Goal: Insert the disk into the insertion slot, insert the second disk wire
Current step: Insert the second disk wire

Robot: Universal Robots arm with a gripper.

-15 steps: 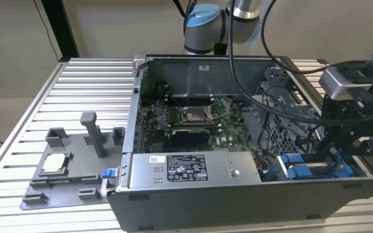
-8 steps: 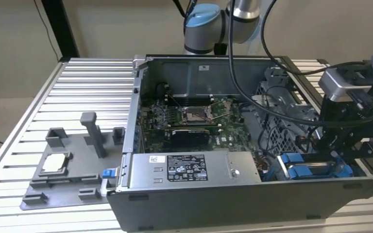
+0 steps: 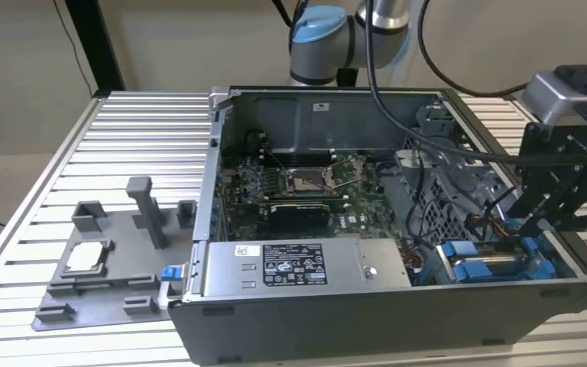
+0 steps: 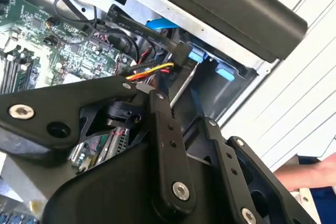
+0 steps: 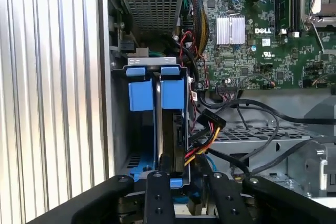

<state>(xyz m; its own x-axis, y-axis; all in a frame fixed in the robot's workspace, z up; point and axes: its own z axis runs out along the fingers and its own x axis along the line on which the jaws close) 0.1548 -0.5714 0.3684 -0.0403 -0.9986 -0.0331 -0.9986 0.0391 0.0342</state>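
The gripper [image 5: 187, 176] reached down into the open computer case [image 3: 375, 321], at the case's near corner on the exterior view's right [image 3: 523, 222]. Its two black fingers [image 5: 157, 182] stood spread, with a clear gap between them and nothing visibly pinched; in the second wrist view [image 4: 184, 109] the tips hung just over the bay.

Directly beyond the tips the disk [image 5: 172, 129] stood on edge inside the insertion slot [image 5: 152, 62], its blue carrier tabs at the slot's mouth. The same blue showed in that corner of the case in the exterior view [image 3: 474, 267].

A bundle of yellow, red and black wires [image 5: 202, 148] ran just beside the disk, close to one fingertip. Whether its plug was seated could not be told.

Farther in lay the green motherboard [image 5: 252, 40], and along the case's near edge the power supply box [image 3: 304, 264]. The case rested on the ribbed tabletop [image 3: 141, 130], with a grey fixture tray [image 3: 100, 298] toward the tabletop's near corner on the exterior view's left.
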